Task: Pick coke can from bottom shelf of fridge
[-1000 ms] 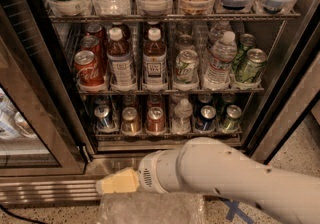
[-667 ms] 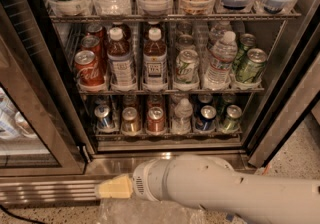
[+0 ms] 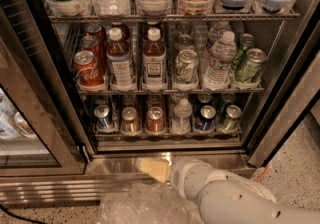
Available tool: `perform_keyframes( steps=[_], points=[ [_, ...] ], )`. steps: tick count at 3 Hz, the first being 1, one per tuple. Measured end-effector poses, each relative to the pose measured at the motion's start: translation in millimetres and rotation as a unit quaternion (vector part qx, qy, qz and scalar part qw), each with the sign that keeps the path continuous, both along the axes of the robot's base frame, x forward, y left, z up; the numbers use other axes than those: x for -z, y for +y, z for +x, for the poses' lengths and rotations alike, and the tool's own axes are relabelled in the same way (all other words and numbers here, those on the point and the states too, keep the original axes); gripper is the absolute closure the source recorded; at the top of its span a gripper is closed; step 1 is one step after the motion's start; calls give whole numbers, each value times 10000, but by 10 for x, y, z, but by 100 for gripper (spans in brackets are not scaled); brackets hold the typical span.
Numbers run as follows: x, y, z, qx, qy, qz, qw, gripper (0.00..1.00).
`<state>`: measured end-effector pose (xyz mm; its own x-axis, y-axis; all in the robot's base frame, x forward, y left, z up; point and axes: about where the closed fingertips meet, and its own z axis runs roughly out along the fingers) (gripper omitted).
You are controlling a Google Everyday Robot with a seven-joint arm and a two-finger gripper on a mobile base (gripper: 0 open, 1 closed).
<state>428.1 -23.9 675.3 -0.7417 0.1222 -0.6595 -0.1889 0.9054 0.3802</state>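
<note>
The fridge (image 3: 280,113) stands open in front of me. Its bottom shelf (image 3: 170,132) holds a row of small cans. The coke can (image 3: 155,120), dark red with a silver top, stands third from the left, between a gold-brown can (image 3: 131,120) and a small water bottle (image 3: 181,115). A blue can (image 3: 104,117) is at the far left. My gripper (image 3: 152,169), yellowish at its tip, is low in front of the shiny metal base, below the shelf and just under the coke can. It holds nothing. The white arm (image 3: 235,200) comes in from the lower right.
The glass door (image 3: 35,133) at the left is closed. The middle rack holds a red Coca-Cola can (image 3: 88,70), brown bottles, water bottles and green cans. A Pepsi can (image 3: 205,118) and a green can (image 3: 230,118) are on the bottom shelf's right. Crumpled clear plastic (image 3: 145,203) lies below the gripper.
The gripper has moved to the right and a little towards the fridge base, from below the blue can's lane to below the coke can's lane. The cans have not moved.
</note>
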Motion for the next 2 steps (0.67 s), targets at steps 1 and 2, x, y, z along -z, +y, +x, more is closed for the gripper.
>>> perform_keyframes(
  steps=[1, 2],
  points=[
    [-111, -36, 146, 367, -221, 202, 9989, 0],
    [-111, -29, 144, 352, -223, 195, 9989, 0]
  ],
)
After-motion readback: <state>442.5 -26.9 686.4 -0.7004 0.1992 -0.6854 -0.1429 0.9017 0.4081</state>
